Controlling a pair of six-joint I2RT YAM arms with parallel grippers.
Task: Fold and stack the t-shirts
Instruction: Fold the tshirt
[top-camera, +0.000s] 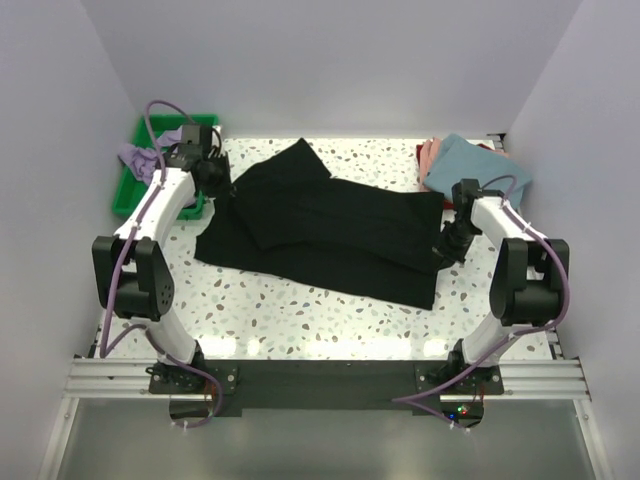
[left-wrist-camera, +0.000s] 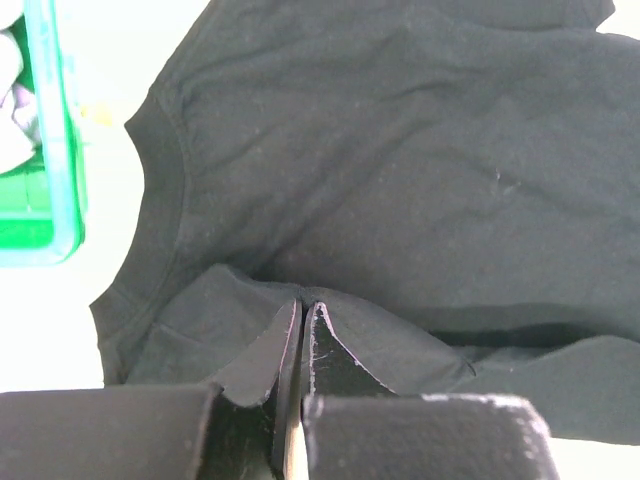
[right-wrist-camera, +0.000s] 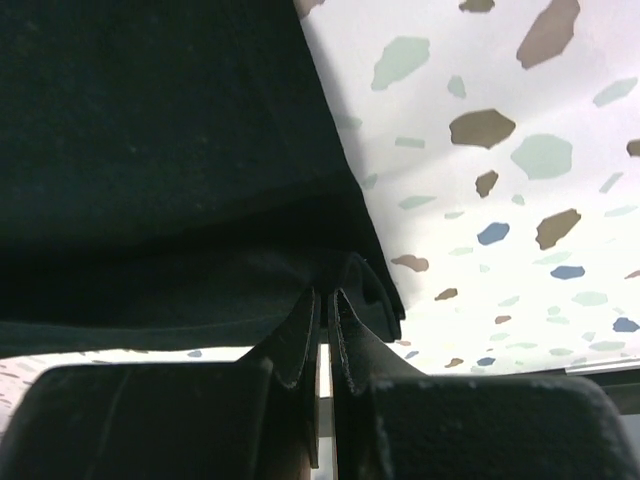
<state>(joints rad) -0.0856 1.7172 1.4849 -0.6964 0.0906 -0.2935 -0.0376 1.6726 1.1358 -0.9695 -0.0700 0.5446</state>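
Note:
The large black t-shirt (top-camera: 330, 230) lies spread across the middle of the table, with part of it folded over itself. My left gripper (top-camera: 215, 182) is at its left end near the collar, shut on a pinched ridge of black cloth (left-wrist-camera: 400, 150) that tents up at the fingertips (left-wrist-camera: 302, 306). My right gripper (top-camera: 447, 245) is at the shirt's right edge, shut on a fold of the hem (right-wrist-camera: 150, 150) at its tips (right-wrist-camera: 325, 292). A lavender t-shirt (top-camera: 137, 158) sits crumpled in the green tray. A teal-blue t-shirt (top-camera: 465, 160) lies at the back right on a pink one (top-camera: 430, 150).
The green plastic tray (top-camera: 127, 182) stands at the back left, close behind my left gripper; its corner (left-wrist-camera: 60, 150) shows in the left wrist view. Speckled tabletop (right-wrist-camera: 500, 120) lies bare to the right of the hem. White walls close in on three sides.

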